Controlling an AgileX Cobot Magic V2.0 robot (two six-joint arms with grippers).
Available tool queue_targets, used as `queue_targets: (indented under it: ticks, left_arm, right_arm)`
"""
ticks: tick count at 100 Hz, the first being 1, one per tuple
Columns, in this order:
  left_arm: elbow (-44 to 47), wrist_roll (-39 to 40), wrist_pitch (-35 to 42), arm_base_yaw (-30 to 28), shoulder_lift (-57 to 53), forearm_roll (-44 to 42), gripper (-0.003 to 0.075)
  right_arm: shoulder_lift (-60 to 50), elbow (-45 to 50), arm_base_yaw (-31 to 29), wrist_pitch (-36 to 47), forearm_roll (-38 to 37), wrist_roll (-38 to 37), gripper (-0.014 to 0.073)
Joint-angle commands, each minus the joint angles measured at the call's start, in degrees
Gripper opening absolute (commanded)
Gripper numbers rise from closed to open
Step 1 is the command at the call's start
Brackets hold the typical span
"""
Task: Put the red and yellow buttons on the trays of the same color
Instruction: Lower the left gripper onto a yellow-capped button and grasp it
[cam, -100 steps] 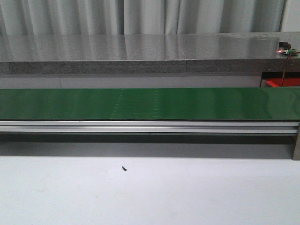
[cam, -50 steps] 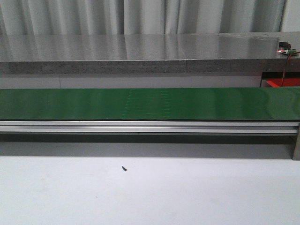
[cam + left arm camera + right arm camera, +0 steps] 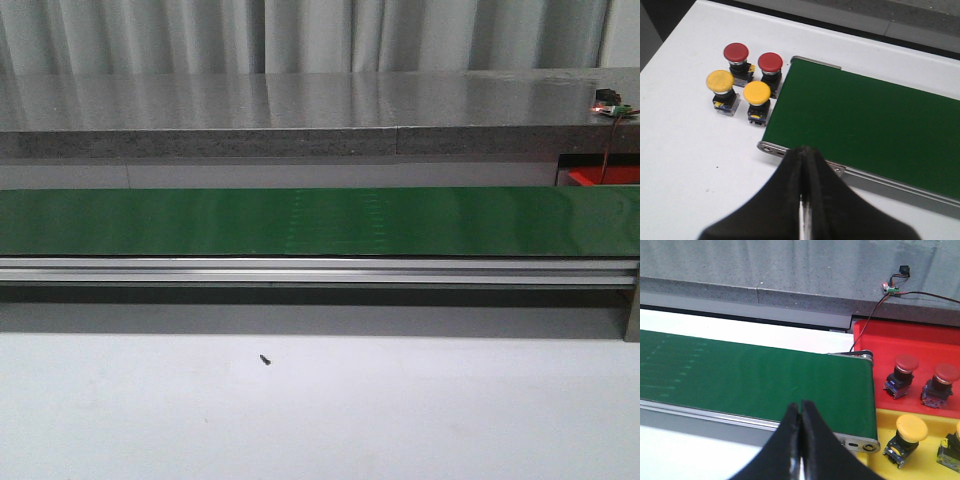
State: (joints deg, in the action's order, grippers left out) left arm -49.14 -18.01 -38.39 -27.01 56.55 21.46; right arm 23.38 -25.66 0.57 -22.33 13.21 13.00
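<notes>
Front view shows the green belt (image 3: 320, 220); wrist views reveal four buttons (image 3: 746, 82) on the desk (image 3: 685, 150), and both pincers (image 3: 805, 165) (image 3: 800, 412) pressed together, empty.

Even bright light; counter (image 3: 300, 100) glare; soft focus.

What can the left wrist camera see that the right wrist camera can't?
Only the left wrist view shows four loose buttons standing on the white table beside the belt's end: two red buttons and two yellow buttons, plus the shut left gripper.

Only the right wrist view shows the red tray with two red buttons on it, the yellow tray with yellow buttons, a small wired circuit board, and the shut right gripper.

Both show the green conveyor belt, bare.
</notes>
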Motion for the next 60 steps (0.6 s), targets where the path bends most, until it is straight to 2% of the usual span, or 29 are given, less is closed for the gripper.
queue_targets:
  ticks: [1, 5, 12, 19, 27, 34, 40, 60]
  left_arm:
    - [-3.97, 0.69, 2.75, -1.96, 3.05, 1.13, -0.0003]
    - [-5.07, 0.69, 2.23, -2.63, 4.46, 1.48, 0.0024]
    - [-6.90, 0.69, 1.38, -3.11, 7.18, 1.08, 0.0129]
    - [-8.32, 0.69, 1.29, -3.11, 9.61, 0.83, 0.0294]
    - [-9.70, 0.69, 1.41, -3.11, 12.22, 0.83, 0.0520]
    - [-10.91, 0.79, 1.41, -3.11, 14.46, 0.83, 0.0635]
    - [-12.34, 2.39, 0.97, -3.11, 16.56, 0.83, 0.0650]
    - [-17.78, 9.48, -0.79, -3.11, 25.54, 0.72, 0.0606]
  right_arm:
    - [0.20, -1.35, 0.15, 4.91, 0.55, 0.61, -0.0123]
    - [0.20, -1.35, 0.15, 5.06, 0.55, 0.61, -0.0123]
    - [0.20, -1.35, 0.15, 5.06, 0.61, 0.61, -0.0123]
    - [0.20, -1.35, 0.15, 5.12, 0.60, 0.61, -0.0123]
    - [0.20, -1.35, 0.15, 5.17, 0.60, 0.61, -0.0123]
    - [0.20, -1.35, 0.15, 5.23, 0.60, 0.61, -0.0123]
    - [0.20, -1.35, 0.15, 5.28, 0.60, 0.61, -0.0123]
    - [0.20, -1.35, 0.15, 5.45, 0.67, 0.61, -0.0123]
